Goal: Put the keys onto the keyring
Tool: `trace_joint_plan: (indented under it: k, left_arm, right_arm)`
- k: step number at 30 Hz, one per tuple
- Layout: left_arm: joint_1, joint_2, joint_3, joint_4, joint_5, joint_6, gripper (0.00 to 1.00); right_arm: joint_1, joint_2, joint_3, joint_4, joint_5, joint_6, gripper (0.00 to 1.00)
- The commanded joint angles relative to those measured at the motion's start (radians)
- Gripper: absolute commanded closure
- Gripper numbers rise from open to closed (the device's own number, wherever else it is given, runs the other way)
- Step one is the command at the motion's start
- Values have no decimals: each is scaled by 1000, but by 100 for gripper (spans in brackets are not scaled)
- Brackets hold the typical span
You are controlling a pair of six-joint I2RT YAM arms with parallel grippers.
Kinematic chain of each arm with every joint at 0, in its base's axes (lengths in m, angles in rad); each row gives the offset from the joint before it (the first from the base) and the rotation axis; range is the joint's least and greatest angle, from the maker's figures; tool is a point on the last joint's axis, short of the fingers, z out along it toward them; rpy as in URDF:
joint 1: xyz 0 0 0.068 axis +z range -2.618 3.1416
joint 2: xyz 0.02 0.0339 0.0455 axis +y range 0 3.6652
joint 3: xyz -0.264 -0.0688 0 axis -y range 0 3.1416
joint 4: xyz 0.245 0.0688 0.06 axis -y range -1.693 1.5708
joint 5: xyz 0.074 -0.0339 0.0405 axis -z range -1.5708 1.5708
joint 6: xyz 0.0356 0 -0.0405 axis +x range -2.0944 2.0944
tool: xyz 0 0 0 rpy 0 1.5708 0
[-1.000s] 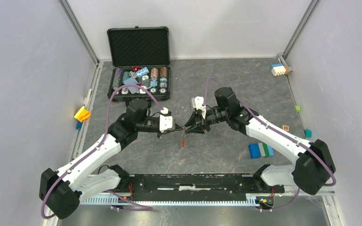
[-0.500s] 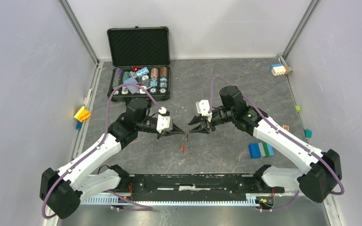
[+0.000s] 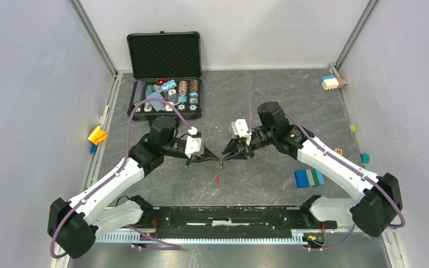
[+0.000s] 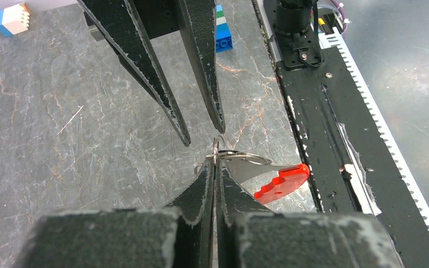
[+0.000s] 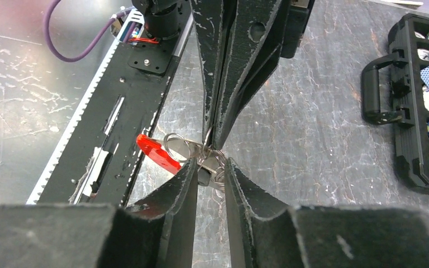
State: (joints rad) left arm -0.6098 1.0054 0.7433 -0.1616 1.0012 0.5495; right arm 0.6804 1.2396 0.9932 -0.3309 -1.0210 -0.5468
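The job looked part-done at best. The thin silvery metal keyring (image 4: 244,161) with its flat red plastic tag (image 4: 282,183) was held up off the grey stone-patterned desk (image 3: 268,100) by the left jaws, which were pressed together on the wire, the tag hanging just beyond their tips. A small black-headed, silver-bladed key (image 5: 204,176) seemed to sit right under that pinch, between the right jaws; whether it was threaded on I could not tell. The left arm (image 3: 106,184) reached forward and inward, wrist about level. The right arm (image 3: 329,162) mirrored it, tips nearly meeting, its jaws partly spread astride the ring and gripping nothing visible.
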Motion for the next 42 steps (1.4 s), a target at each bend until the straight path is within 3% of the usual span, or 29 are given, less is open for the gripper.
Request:
trace_joint_plan:
  k: [1,27,32,42]
  left_arm:
    - [7,-2,27,50,41,-27,98]
    - [7,-6,-1,3,26,57,98]
    - [6,-7,1,-7,20,68,98]
    - [6,-9,1,-8,24,66,98]
  right_arm:
    - [8,11,28,25,-54,11,72]
    - [26,52,45,22,-141,28,83]
    - [27,56,27,65,-158,68,88]
    - [27,67,-11,133,-169,131,90]
